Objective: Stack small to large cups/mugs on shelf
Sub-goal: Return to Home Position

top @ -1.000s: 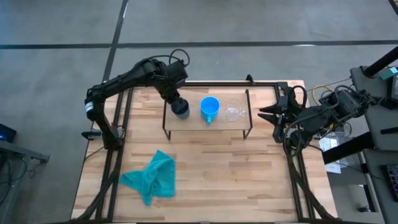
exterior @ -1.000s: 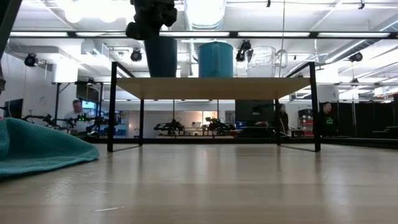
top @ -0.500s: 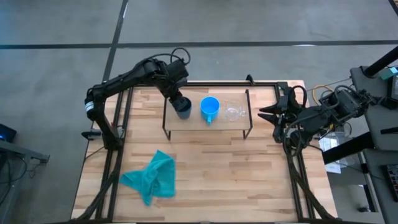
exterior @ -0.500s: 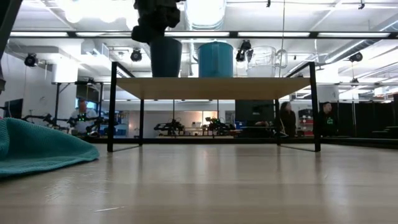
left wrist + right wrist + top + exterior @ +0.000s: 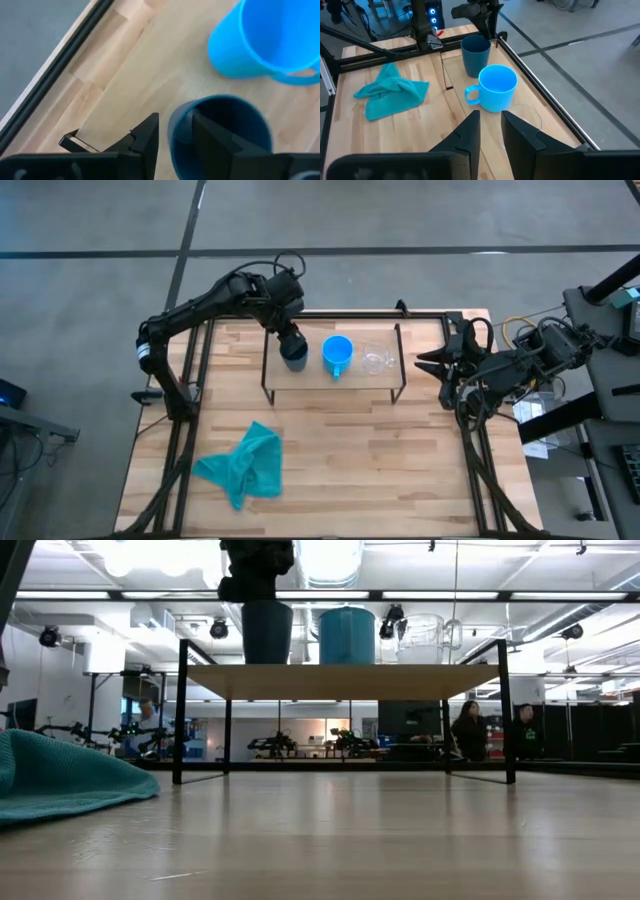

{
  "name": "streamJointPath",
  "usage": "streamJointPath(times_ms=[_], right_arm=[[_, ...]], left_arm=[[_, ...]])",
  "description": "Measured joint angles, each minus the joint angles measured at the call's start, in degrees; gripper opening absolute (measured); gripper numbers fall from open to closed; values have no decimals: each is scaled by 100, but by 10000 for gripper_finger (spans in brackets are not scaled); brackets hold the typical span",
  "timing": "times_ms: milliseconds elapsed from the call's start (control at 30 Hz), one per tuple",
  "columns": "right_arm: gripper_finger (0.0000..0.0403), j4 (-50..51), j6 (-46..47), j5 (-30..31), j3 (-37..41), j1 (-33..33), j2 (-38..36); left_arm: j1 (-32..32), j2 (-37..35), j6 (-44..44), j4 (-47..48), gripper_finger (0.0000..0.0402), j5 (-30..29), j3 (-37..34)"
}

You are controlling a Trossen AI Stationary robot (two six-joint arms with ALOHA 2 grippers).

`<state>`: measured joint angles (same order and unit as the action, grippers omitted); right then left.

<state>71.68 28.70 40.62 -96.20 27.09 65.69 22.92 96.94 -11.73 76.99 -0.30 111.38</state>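
On the shelf [image 5: 312, 383] three cups stand upright on their bases in a row. The dark teal cup [image 5: 293, 353] is at the left, the blue handled mug [image 5: 337, 355] in the middle and the clear glass [image 5: 374, 361] at the right. My left gripper [image 5: 172, 119] is open above the dark cup, pointing down. One finger is inside the cup and the other outside its rim [image 5: 178, 129]. My right gripper [image 5: 424, 363] waits open and holds nothing, just right of the shelf. My left gripper straddles the dark cup's rim [image 5: 178, 129] from above, with bare wood showing between the outer finger [image 5: 148, 134] and the cup's wall. I cannot tell whether the inner finger [image 5: 210, 142] touches the inside wall. The cup stands on the shelf's plank [image 5: 340, 682].
A teal cloth [image 5: 245, 465] lies crumpled on the table's near left. The shelf's thin black legs [image 5: 181, 710] stand on the wooden table [image 5: 400, 470]. In the room beyond the table, people stand far off.
My left gripper and the dark cup have shifted a little toward the table's right along the shelf, closer to the blue mug. The cup stands on the plank.
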Motion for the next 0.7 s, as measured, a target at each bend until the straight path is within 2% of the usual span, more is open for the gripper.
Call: streamJointPath(times_ms=[133,300,433,700], right_arm=[[77,0,-71,0,0,0,0],[81,-4,-73,0,0,0,0],[81,-9,-35,-2,0,0,0],[70,-7,-43,-4,0,0,0]], left_arm=[[0,-10,-421,-3,106,94,263],[-2,-24,-971,-9,106,707,796],[-4,-41,-1049,-9,106,1118,1242],[-4,-564,-1090,4,106,2566,1435]])
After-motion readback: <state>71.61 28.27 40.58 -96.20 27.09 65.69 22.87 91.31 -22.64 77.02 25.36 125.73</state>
